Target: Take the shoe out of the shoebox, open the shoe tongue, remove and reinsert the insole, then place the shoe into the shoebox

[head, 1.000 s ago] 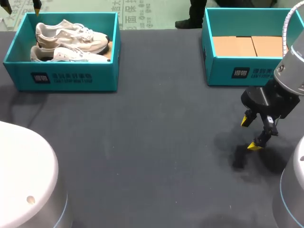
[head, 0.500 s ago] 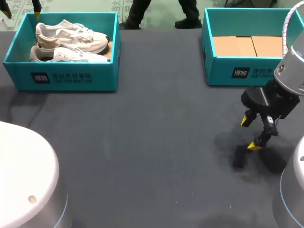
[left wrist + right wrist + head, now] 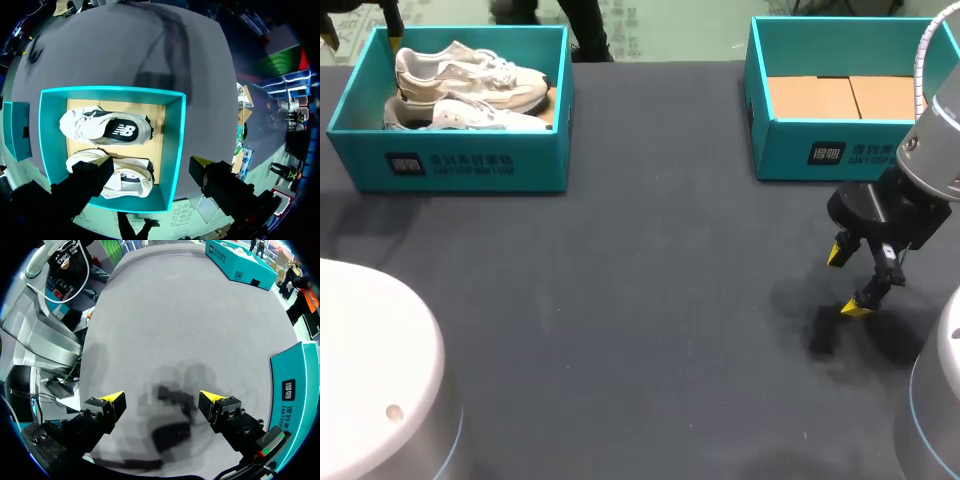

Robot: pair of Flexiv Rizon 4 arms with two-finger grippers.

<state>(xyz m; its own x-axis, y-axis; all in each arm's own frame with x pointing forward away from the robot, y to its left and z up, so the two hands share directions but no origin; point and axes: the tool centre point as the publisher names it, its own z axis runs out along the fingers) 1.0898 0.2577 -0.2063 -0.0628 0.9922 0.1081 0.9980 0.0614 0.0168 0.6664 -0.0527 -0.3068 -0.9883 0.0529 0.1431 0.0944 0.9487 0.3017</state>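
Wide open and empty, the left hand [image 3: 152, 164] hovers over the 10 o'clock shoebox [image 3: 450, 165], its shoes [image 3: 470, 80] lying 9-to-3; the open, empty right hand [image 3: 847, 279] is well apart.

Wide run of bare dark table [image 3: 650, 300] across centre and lower frame. Upper left: open-topped shoebox [image 3: 450, 165], walled on four sides, two shoes [image 3: 470, 75] side by side filling most of its floor. Over its far rim, left gripper [image 3: 151, 162], fingers spread. Upper right: open-topped second box [image 3: 840, 150]. Just below it, right gripper [image 3: 848, 280], fingers apart, low over the table.
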